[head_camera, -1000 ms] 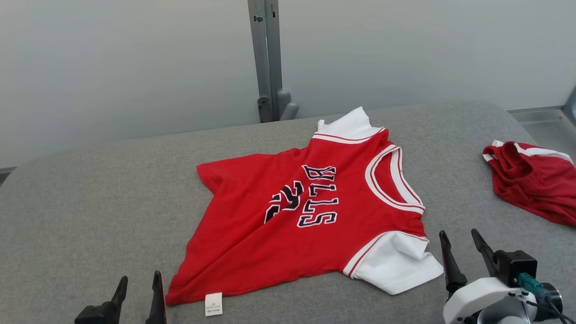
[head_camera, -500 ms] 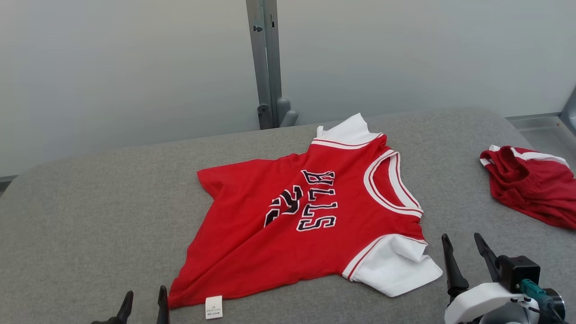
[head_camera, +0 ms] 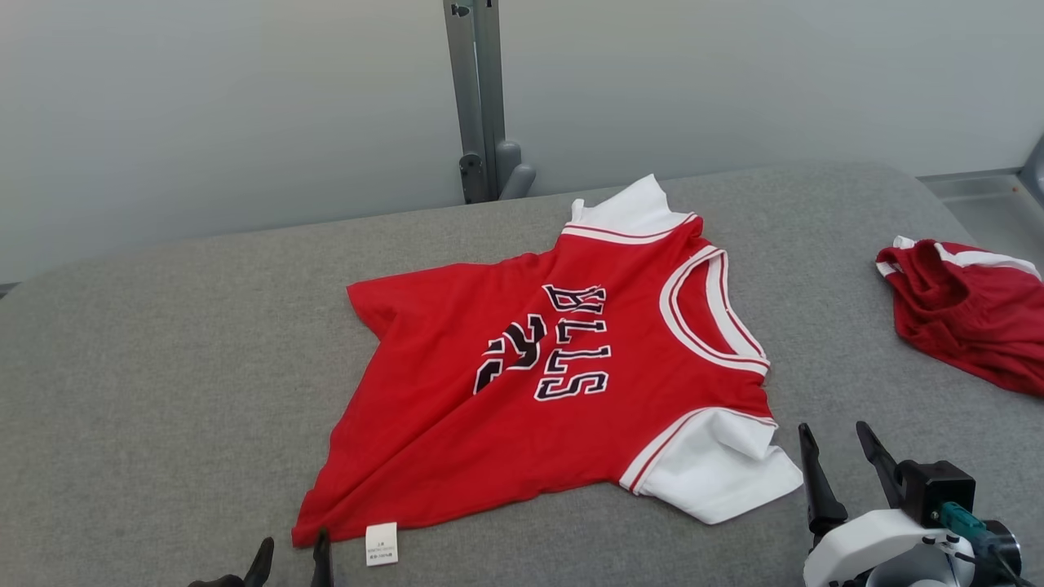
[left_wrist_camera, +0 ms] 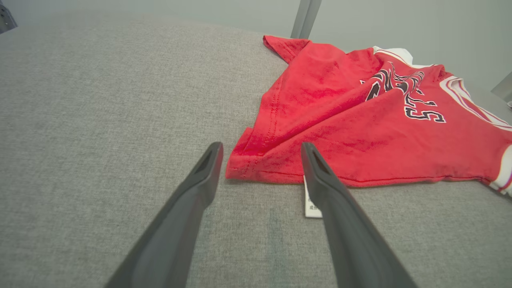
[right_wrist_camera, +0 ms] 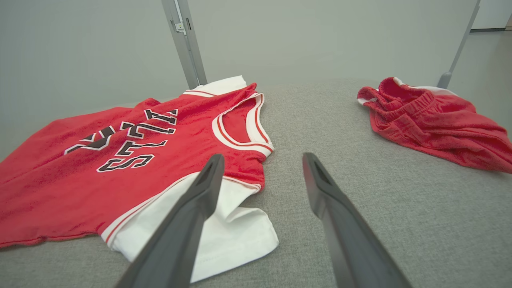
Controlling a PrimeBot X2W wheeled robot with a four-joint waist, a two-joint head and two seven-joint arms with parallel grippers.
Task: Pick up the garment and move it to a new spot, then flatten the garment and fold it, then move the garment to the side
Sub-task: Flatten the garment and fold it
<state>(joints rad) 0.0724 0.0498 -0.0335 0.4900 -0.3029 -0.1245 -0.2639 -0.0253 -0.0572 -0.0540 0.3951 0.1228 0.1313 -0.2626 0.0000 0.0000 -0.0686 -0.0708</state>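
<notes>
A red jersey (head_camera: 538, 383) is lying face up and mostly spread out near the middle of a grey table (head_camera: 163, 391), its neck opening pointing to my right and its hem to my left. I am holding my left gripper (head_camera: 294, 548) at the near left corner of the hem, fingers wide apart and gripping nothing. A white label (head_camera: 382, 545) is sticking out from the hem just beside one finger. I am holding my right gripper (head_camera: 832, 432) just right of the near white sleeve (head_camera: 718, 477), which is lying slightly rumpled; these fingers are also spread and empty. Red shorts (head_camera: 962, 318) are lying bunched at the table's right edge, well apart from the jersey. A grey post (head_camera: 473, 98) is standing behind the table.
</notes>
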